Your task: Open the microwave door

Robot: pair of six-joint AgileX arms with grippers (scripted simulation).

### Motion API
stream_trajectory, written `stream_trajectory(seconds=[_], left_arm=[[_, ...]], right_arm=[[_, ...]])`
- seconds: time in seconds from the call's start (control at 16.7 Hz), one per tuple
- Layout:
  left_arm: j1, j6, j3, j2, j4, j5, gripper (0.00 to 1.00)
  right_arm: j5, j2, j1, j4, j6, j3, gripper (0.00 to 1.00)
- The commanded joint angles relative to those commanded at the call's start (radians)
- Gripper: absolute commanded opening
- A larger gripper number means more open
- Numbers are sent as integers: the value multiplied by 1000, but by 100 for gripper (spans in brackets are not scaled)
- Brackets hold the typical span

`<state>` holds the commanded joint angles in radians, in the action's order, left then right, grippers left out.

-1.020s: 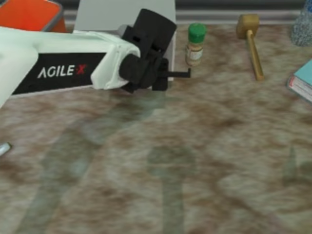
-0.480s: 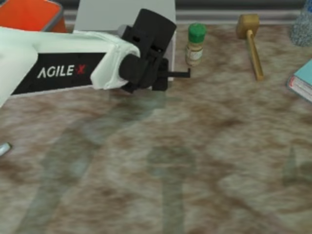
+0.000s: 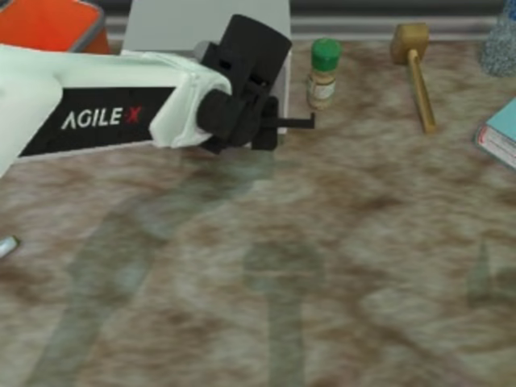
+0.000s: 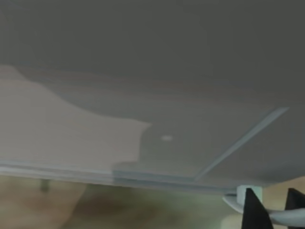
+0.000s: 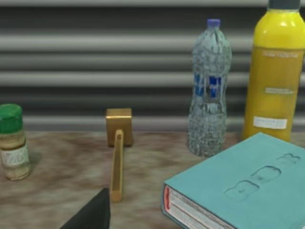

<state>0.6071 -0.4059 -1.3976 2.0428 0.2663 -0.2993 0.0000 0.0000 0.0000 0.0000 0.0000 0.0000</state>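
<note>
White microwave door [image 4: 143,95] faces left gripper [image 4: 274,210].

The microwave [image 3: 205,24] stood at the far edge of the table, left of the middle in the top view, with its flat pale grey top facing the camera. Its front part was hidden under the left arm. In the left wrist view the microwave door [image 4: 157,86] filled most of the picture as a greyish translucent window with a pale frame strip along one edge. A silvery-white handle [image 4: 248,202] showed at the door's corner. Whether the door was closed or slightly open was not clear.
</note>
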Motion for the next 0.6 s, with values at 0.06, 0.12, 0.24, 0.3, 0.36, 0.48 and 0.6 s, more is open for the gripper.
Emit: stream_trajectory(seconds=[0.06, 0.12, 0.24, 0.3, 0.36, 0.48, 0.6], left_arm=[[8, -4, -4, 3, -1, 7, 0], [7, -2, -1, 2, -1, 8, 0], [3, 13, 16, -8, -8, 15, 0], [0, 21, 25, -16, -16, 20, 0], [-4, 30, 34, -26, -24, 26, 0], [-8, 46, 52, -35, -33, 35, 0], [-9, 49, 56, -36, -34, 37, 0]], right_arm=[[0, 0, 0, 0, 0, 0, 100], [0, 0, 0, 0, 0, 0, 100], [0, 0, 0, 0, 0, 0, 100], [0, 0, 0, 0, 0, 0, 100], [0, 0, 0, 0, 0, 0, 100], [0, 0, 0, 0, 0, 0, 100], [0, 0, 0, 0, 0, 0, 100]])
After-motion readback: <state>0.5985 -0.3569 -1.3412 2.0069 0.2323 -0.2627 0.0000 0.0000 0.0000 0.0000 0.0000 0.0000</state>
